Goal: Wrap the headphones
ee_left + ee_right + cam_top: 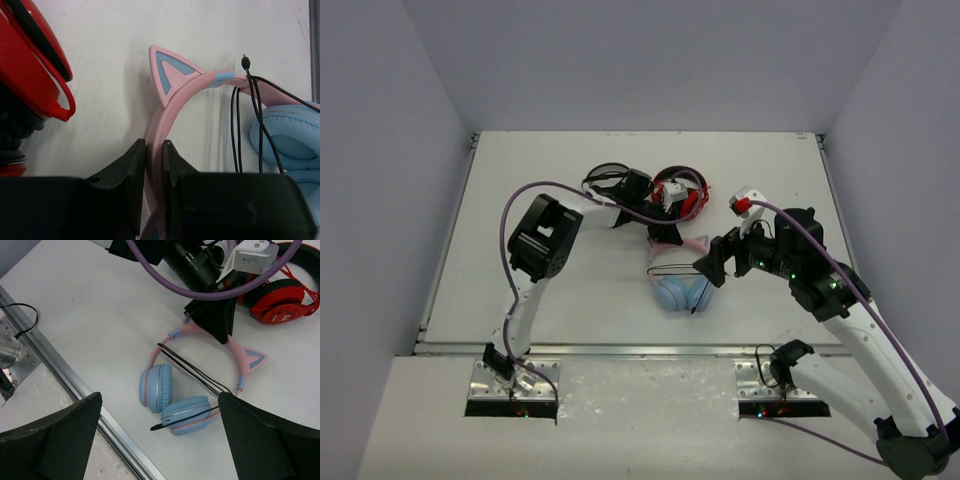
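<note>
The headphones lie flat on the white table, with a pink headband, cat ears and folded light blue ear cups. Their thin black cable runs in two strands across the headband arc. Its plug end lies loose over the lower cup. My left gripper is shut on the pink headband between the two cat ears; it also shows in the top view. My right gripper is wide open and empty, above the ear cups; it also shows in the top view.
Red-and-black headphones lie just behind the left gripper and show in the left wrist view. Another dark headset lies to their left. The table's metal front rail runs near the ear cups.
</note>
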{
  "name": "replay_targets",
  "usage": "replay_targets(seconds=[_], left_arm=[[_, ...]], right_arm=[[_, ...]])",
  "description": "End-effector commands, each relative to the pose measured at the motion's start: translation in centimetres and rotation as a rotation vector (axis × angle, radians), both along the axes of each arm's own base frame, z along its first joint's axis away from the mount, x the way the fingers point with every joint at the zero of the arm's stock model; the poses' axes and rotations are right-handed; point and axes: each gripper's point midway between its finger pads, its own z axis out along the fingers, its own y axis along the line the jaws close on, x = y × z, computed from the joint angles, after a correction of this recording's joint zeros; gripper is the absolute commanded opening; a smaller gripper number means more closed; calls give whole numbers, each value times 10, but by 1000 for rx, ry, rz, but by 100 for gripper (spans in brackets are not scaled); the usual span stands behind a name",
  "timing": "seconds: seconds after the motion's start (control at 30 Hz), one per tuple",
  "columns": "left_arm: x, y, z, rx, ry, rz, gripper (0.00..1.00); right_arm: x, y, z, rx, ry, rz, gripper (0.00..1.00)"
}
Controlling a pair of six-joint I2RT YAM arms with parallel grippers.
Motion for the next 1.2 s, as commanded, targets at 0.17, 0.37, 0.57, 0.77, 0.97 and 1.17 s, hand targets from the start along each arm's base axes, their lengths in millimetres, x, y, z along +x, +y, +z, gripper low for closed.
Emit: replay_targets(seconds=[0.17,0.37,0.57,0.77,0.97,1.17], left_arm=[[-22,-13,13,-41,55,-67,23],[-23,-12,37,-52,27,-47,35],[-23,-12,70,-87,12,-5,38],[-18,-8,135,-163,-79,120,100],[-4,32,193,-107,-210,434,100],[-11,219,242,-26,-289,1416,100]], right_arm=[[1,3,2,24,-10,3,99],[1,4,4,27,-16,7,99],[2,3,3,22,-16,4,99],[5,3,2,14,-15,-2,99],[10,-8,4,2,-46,-73,99],[21,-67,-3,-87,-45,-426,99]])
